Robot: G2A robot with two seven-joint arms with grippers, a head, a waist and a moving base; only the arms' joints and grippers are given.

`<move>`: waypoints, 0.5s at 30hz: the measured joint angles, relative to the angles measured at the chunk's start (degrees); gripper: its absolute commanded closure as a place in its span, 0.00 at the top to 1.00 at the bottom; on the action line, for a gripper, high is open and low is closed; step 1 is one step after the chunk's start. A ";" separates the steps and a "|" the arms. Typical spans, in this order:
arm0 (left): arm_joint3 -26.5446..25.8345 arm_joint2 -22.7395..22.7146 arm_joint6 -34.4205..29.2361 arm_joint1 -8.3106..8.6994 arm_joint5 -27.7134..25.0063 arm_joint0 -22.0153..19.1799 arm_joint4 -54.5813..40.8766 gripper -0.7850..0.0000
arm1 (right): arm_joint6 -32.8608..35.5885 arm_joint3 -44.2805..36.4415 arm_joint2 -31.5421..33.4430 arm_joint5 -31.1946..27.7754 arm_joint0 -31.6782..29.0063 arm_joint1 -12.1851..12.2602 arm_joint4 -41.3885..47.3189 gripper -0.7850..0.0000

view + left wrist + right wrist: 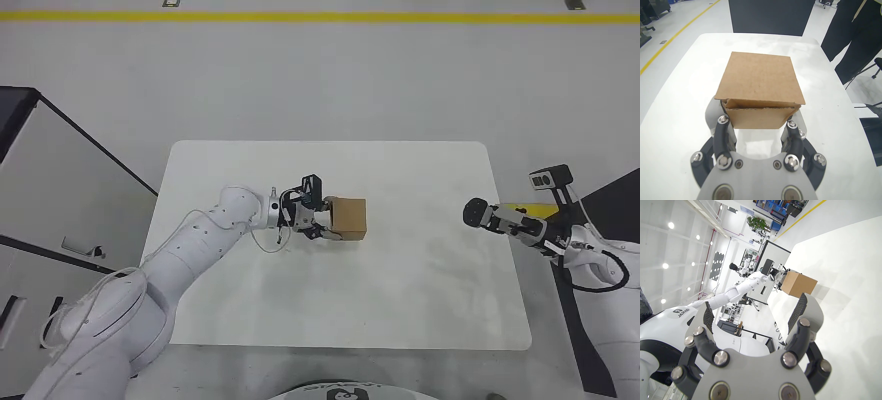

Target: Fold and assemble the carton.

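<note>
**Item 1, left pincer** (322, 219). In the top view we log it at the left end of the carton (348, 217), closed on it. Its own wrist view adds detail. The fingers (709, 113) straddle the carton (759, 91), one against each side wall at the near end. There an inner flap sits folded beneath the top panel, with a dark slit between the two. The fingertips pass under the panel's overhang, so we find the contact itself hard to make out.

**Item 2, carton.** Brown, set near the middle of the white surface (430, 290). In the right wrist view the carton (798, 284) shows two plain closed faces. Its far end is hidden from the left wrist view.

**Item 3, right pincer** (474, 212). Well to the right of the carton and apart from it. Its own wrist view shows the right pincer (755, 304) spread wide.
</note>
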 measured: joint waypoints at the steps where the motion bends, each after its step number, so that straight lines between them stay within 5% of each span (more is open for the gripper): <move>1: 0.00 0.00 0.00 0.00 0.00 0.00 0.00 0.00 | 0.00 0.00 0.00 0.00 0.00 0.00 0.00 1.00; 15: 2.56 -0.62 -2.04 -0.97 2.83 1.91 -1.16 0.00 | 0.00 0.00 0.00 0.00 0.00 0.00 0.00 1.00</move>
